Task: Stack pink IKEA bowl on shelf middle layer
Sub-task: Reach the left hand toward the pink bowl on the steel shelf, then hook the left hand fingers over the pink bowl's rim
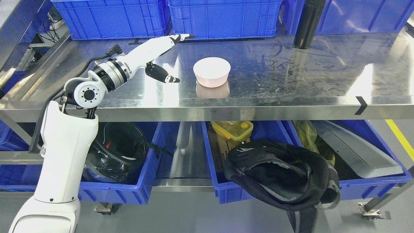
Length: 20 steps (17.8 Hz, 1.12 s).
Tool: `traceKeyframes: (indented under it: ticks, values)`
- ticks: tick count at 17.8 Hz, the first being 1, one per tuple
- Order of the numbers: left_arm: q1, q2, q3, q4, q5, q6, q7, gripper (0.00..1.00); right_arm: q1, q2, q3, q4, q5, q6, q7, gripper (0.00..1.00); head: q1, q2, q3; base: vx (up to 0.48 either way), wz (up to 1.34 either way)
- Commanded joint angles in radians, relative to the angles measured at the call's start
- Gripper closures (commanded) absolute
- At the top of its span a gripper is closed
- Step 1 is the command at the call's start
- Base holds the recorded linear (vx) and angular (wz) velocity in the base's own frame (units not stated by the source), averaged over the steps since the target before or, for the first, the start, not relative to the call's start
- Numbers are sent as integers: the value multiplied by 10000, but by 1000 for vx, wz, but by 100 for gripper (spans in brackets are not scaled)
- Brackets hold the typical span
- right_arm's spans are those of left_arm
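Pink bowl (212, 72): you have one, upright on the steel shelf (291, 77), mid-front.
Left hand (161, 56): one, fingers spread, empty, left of your bowl.
Black bottle (308, 23): one, print unreadable.
Blue crates (223, 17): three behind.

One pink bowl (212, 72), one black bottle (308, 23), one robot hand (161, 56), one helmet (116, 152), six blue crates (111, 17).

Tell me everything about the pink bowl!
The pink bowl is round, pale pink and smooth, maybe plastic. It stands upright on the shiny metal shelf, near its front edge, and its reflection shows underneath. Nothing seems to be inside. Only the shelf touches it; the robot's open left hand is beside it, apart.
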Motion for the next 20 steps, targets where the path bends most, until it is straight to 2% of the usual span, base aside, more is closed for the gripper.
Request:
traceKeyframes:
  ticks: [1, 4, 6, 10, 14, 17, 20]
  values:
    - [-814, 148, -1904, -60, -2565, 17, -1338, 1, 230, -175, -12, -175, 0, 22, 3, 0, 0, 0, 0, 0, 0]
    - [-1258, -419, -2255, -14, -2674, 184, -1985, 4, 230, -175, 3, -175, 0, 22, 3, 0, 0, 0, 0, 0, 0]
    - [-1458, -865, -2639, 154, -2720, 735, -1986, 5, 230, -175, 3, -175, 0, 22, 3, 0, 0, 0, 0, 0, 0]
    - [-1459, -1877, -2733, 568, -3346, 891, -2017, 8, 230, -175, 3, -175, 0, 22, 3, 0, 0, 0, 0, 0, 0]
    - [-1489, -1956, -2732, 753, -3702, 1412, -2492, 12, 230, -175, -12, -175, 0, 22, 3, 0, 0, 0, 0, 0, 0]
    - [-1733, -1956, -2732, 967, -3763, 1443, -2523, 20, 230, -175, 3, -175, 0, 22, 3, 0, 0, 0, 0, 0, 0]
    - [-2025, -1956, -2732, 1320, -3763, 1443, -2523, 21, 230, -175, -12, -175, 0, 22, 3, 0, 0, 0, 0, 0, 0]
